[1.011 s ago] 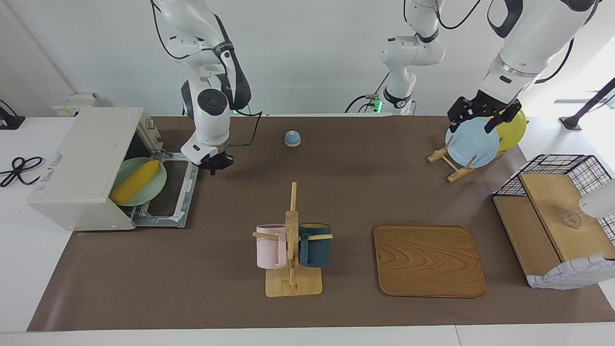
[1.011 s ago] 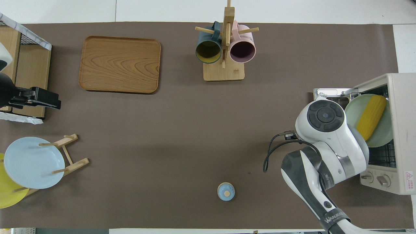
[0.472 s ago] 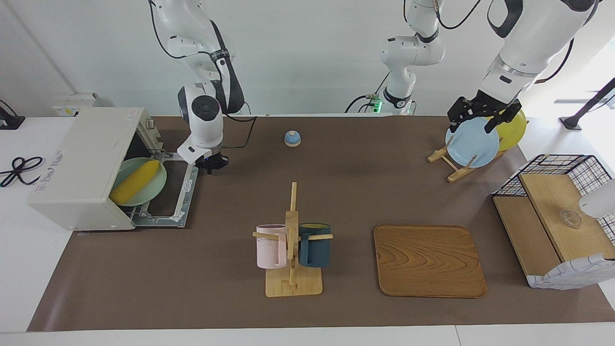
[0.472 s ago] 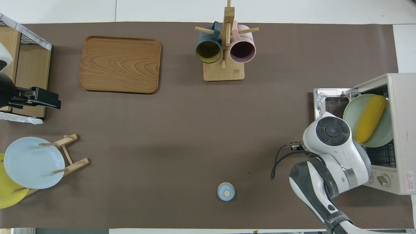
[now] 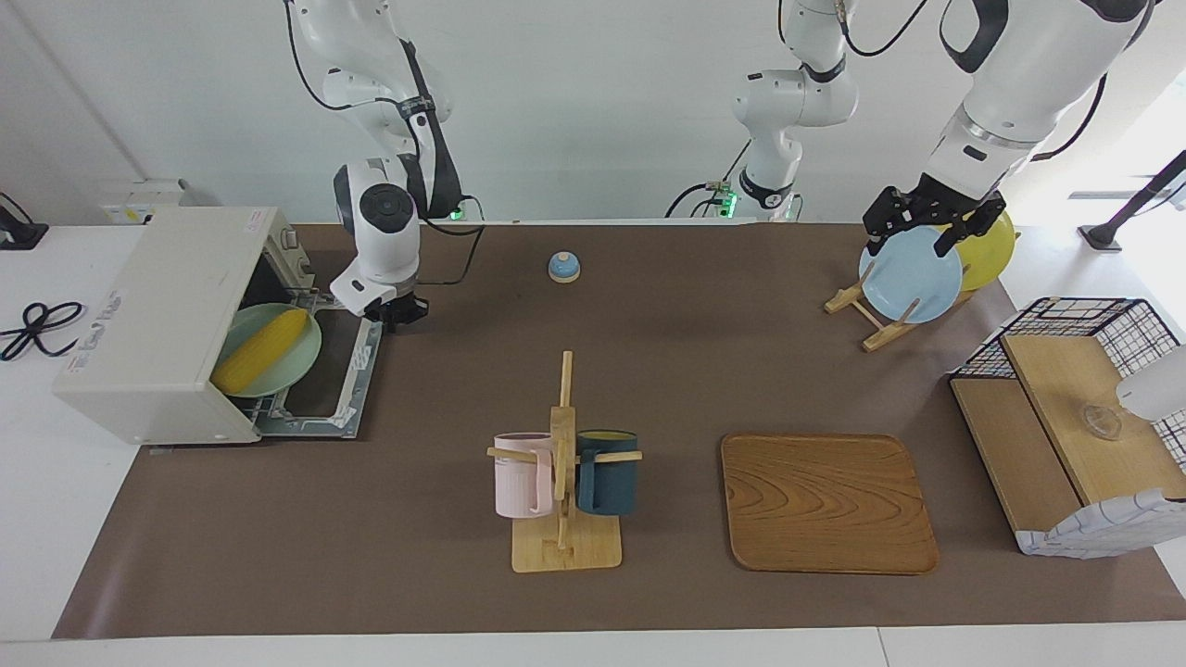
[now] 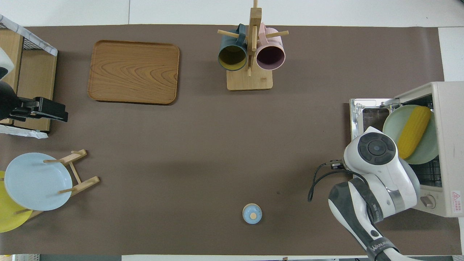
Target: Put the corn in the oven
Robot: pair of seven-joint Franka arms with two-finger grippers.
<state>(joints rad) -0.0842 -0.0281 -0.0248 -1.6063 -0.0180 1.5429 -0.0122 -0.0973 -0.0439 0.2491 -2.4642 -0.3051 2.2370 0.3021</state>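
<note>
The corn (image 5: 259,350) is a bright yellow cob lying on a pale green plate (image 5: 298,369) on the wire rack of the off-white oven (image 5: 157,315). The oven's door (image 5: 332,375) hangs open flat. The corn also shows in the overhead view (image 6: 413,131), half inside the oven (image 6: 449,145). My right gripper (image 5: 394,313) is empty and hovers over the near corner of the open door, apart from the corn. In the overhead view its own wrist hides it. My left gripper (image 5: 913,232) is open and waits high up near the wire basket.
A blue plate (image 5: 910,273) and a yellow plate (image 5: 991,248) stand in a wooden rack. A mug tree (image 5: 563,463) holds a pink and a dark blue mug. A wooden tray (image 5: 825,500), a small blue bell (image 5: 563,267) and a wire basket (image 5: 1075,417) are also on the mat.
My right gripper has drawn back toward the robots along the edge of the open oven door. The corn, plate and left arm have not moved.
</note>
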